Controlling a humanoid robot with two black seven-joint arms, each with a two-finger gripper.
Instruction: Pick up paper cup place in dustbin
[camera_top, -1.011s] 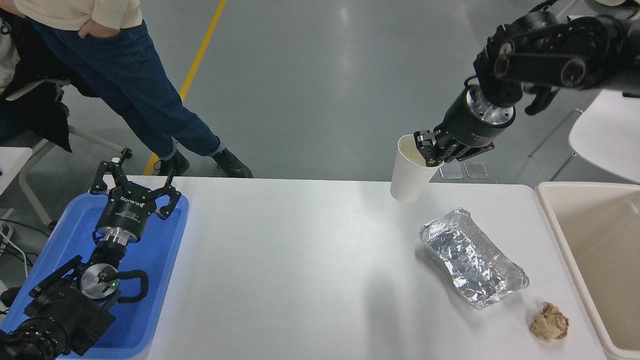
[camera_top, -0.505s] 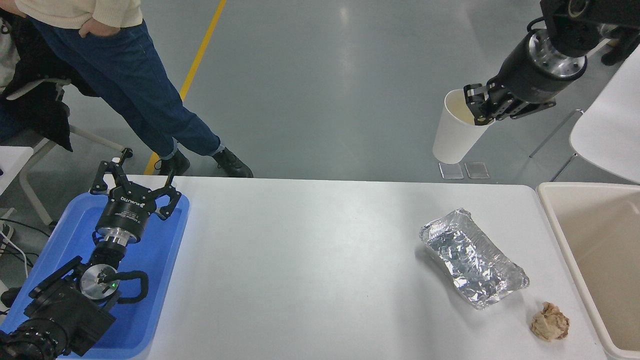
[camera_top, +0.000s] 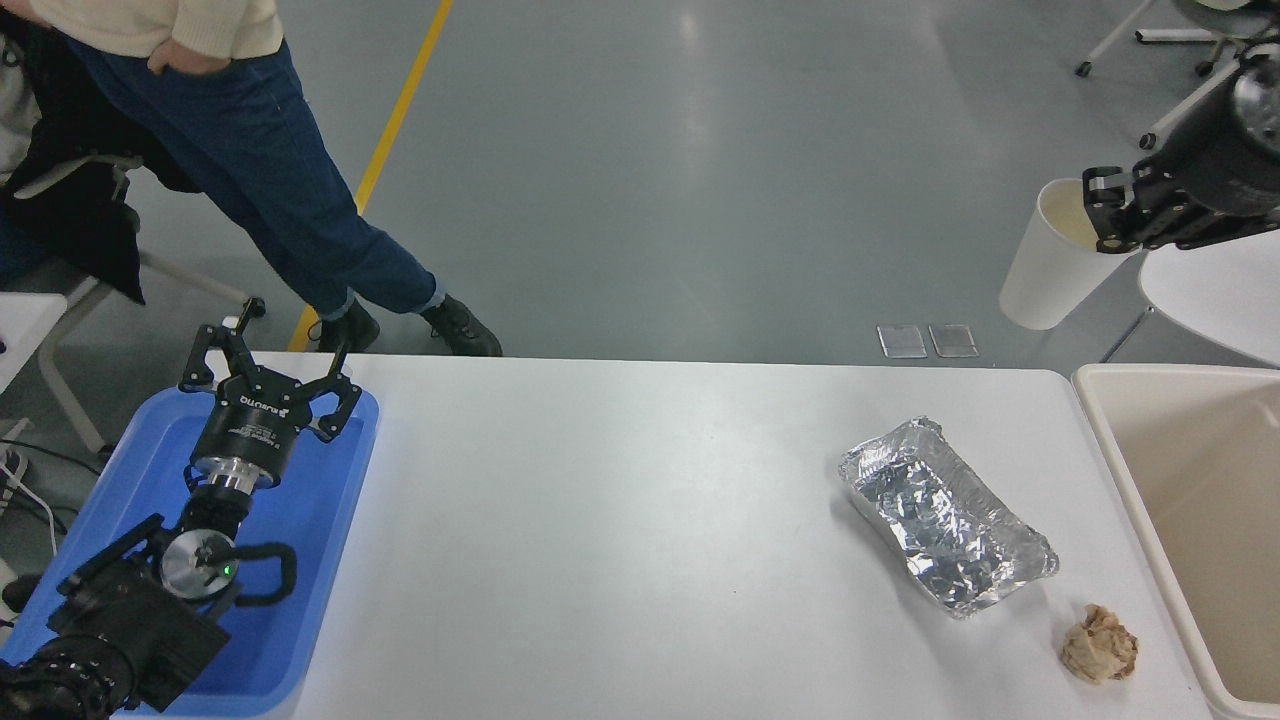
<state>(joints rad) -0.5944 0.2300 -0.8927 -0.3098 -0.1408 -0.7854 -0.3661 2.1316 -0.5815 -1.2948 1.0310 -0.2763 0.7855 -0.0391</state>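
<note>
A white paper cup (camera_top: 1050, 262) hangs tilted in the air at the upper right, beyond the table's far edge. My right gripper (camera_top: 1105, 215) is shut on its rim, one finger inside the cream-coloured mouth. The beige dustbin (camera_top: 1110, 440) stands at the table's right end, below and a little right of the cup. My left gripper (camera_top: 270, 355) is parked open over the blue tray (camera_top: 310, 560) at the lower left.
A crumpled foil tray (camera_top: 945, 515) lies on the white table's right part, with a crumpled brown paper ball (camera_top: 1100, 643) nearer the front edge. A person (camera_top: 250, 150) stands at the far left beyond the table. A white chair (camera_top: 1215, 295) is behind the dustbin.
My right arm has carried the paper cup up and to the right, from above the table's far edge toward the area over the dustbin. The left arm has not moved.
</note>
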